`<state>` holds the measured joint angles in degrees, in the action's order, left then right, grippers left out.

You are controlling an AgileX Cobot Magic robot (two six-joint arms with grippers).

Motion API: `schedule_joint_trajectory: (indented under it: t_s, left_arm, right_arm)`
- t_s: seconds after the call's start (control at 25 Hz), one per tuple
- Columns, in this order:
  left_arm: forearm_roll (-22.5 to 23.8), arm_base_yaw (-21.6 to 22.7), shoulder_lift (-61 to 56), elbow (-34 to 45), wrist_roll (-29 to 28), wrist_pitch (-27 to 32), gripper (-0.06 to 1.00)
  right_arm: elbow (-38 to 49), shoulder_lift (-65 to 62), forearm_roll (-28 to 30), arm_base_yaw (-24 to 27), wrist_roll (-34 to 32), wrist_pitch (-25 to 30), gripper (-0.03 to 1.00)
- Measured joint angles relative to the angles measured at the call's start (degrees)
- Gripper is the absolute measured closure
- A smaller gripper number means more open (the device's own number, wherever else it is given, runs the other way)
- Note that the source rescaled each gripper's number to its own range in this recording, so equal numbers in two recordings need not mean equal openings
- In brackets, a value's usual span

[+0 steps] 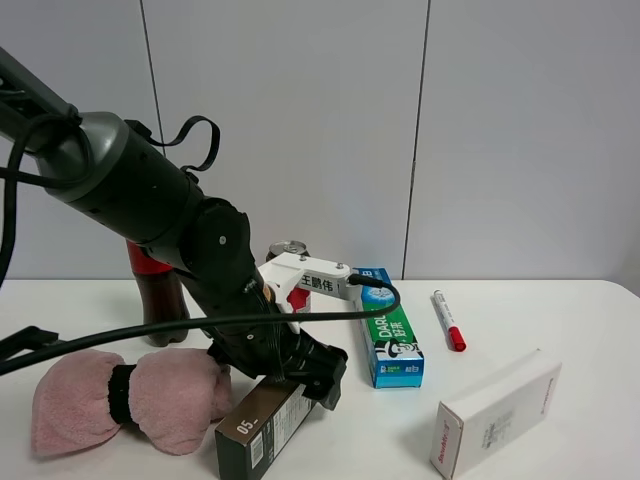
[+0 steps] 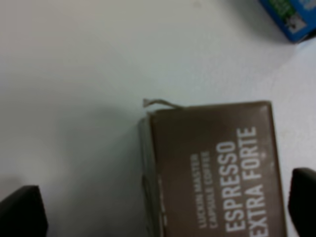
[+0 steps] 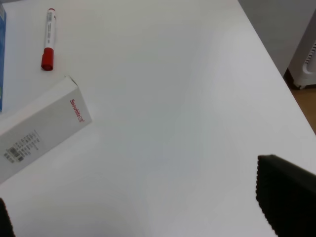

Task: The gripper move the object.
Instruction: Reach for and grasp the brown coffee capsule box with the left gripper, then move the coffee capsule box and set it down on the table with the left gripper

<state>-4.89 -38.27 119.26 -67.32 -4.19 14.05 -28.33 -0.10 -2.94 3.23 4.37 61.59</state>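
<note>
Near edge first: left of centre, the object [image 1: 262, 430] lies flat on the table [image 1: 560, 300], "05" end toward us, with a pink cloth [image 1: 130, 395] just to its left. The left gripper [image 2: 163, 202] is right over it with its jaws spread wide. In the wrist view one fingertip [image 2: 22, 210] sits well clear on one side and the other [image 2: 303, 195] just off the opposite edge, neither touching.

My read: the approach is made, nothing is gripped and the carton is not yet shifted. The close, the carry and the set-down are all left.

Over to the right, a white carton [image 1: 495, 415] lies near. The right gripper [image 3: 143, 217] hangs open above bare tabletop beside it, holding nothing.

Farther back are a blue-green toothpaste box [image 1: 390, 340] and a red-capped marker [image 1: 448, 320]. Far left, a cola bottle [image 1: 155, 290] and a can [image 1: 288, 250] peek out behind the arm.

Hard to make out:
- The arm hides the carton's far half from above.
- The wrist picture is blurred and cuts the carton off.
- How low the fingers sit, I cannot tell.
- The right arm is absent from the high view.
- No destination shows.
</note>
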Motion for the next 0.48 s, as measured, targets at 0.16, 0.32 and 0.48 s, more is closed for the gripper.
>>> schedule_joint_trajectory:
  t_s: [0.16,0.32,0.48]
  left_arm:
    - [0.00,0.00,0.04,0.00,-0.17,-0.15,0.77]
    - [0.08,0.00,-0.33,0.00,-0.17,-0.03,0.93]
    - [0.08,-0.07,-2.81,0.00,-0.17,0.19,0.93]
  right_arm:
    - [0.00,0.00,0.00,0.00,0.00,0.00,-0.03]
    - [0.00,0.00,0.00,0.00,0.00,0.00,-0.03]
    - [0.00,0.00,0.00,0.00,0.00,0.00,-0.03]
